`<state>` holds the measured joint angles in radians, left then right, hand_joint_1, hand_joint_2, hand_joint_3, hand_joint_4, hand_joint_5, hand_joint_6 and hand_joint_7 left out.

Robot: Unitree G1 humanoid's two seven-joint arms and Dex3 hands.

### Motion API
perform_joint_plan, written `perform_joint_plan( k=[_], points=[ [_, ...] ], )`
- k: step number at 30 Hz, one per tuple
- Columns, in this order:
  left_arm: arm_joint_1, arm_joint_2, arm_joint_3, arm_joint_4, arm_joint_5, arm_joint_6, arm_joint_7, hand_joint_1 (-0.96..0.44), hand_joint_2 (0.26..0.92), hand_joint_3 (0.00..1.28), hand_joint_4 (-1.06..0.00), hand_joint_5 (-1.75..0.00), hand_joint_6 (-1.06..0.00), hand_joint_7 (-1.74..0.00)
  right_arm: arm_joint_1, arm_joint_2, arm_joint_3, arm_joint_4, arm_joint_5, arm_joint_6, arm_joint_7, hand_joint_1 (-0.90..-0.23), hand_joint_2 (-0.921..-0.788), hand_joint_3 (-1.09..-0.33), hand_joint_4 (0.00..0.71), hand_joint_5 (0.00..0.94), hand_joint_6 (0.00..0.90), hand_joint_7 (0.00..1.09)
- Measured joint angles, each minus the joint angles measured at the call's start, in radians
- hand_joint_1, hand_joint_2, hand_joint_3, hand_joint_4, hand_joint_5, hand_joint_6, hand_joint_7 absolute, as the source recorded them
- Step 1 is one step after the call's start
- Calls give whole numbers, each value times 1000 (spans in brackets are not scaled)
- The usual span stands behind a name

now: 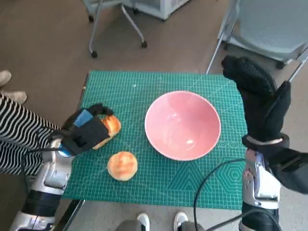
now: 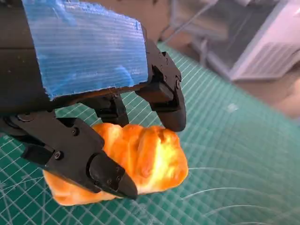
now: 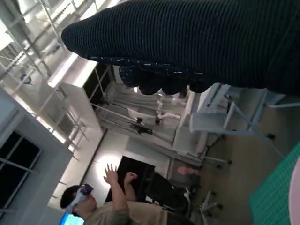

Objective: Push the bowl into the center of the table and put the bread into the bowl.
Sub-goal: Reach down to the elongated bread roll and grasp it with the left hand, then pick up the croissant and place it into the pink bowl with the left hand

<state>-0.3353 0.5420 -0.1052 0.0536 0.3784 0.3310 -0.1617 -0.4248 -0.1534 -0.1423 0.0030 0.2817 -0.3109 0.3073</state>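
Bun [image 1: 122, 165]: nearest the robot, lying loose on the worktop [image 1: 202, 185], not yet in the bowl.
Left hand [image 1: 85, 131]: fingers [image 2: 105, 173] closed around a loaf [image 2: 140, 159] that seems to rest on the mat, left of the bowl; transfer not begun, I judge.
Bowl [image 1: 183, 125]: roughly mid-worktop, slightly right; the push looks done or nearly so; nothing inside.
Right hand [image 1: 260, 103]: raised beside the bowl's right edge, fingers extended, holding nothing.
Left to do: carry bread into the bowl.
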Motion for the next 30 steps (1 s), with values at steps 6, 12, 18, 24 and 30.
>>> perform_joint_plan(
  k=[6,12,18,24,30],
  points=[
    [3,-8,43,-193,1,8,-1,2,831,63,-937,-978,-787,-910,-7,0,-1,10,1,-3,7,-682,-921,-630,213,0,117,504],
    [-22,-42,45,-348,0,31,-22,2,827,60,-956,-952,-798,-902,-8,0,-3,10,2,-4,9,-682,-921,-633,211,0,113,501],
    [-72,-78,28,-446,1,39,-53,2,820,60,-966,-940,-817,-882,-8,0,-3,10,2,-5,9,-682,-921,-633,210,0,113,500],
    [-139,-104,0,-469,1,13,-66,2,814,63,-980,-913,-821,-889,-8,-1,-4,11,3,-5,12,-682,-921,-633,210,0,114,500],
    [-214,-134,-40,-456,3,-39,-74,3,659,354,-937,-1067,-846,-849,-7,-2,-8,11,10,-7,14,-682,-921,-632,209,0,114,500]
  ],
)
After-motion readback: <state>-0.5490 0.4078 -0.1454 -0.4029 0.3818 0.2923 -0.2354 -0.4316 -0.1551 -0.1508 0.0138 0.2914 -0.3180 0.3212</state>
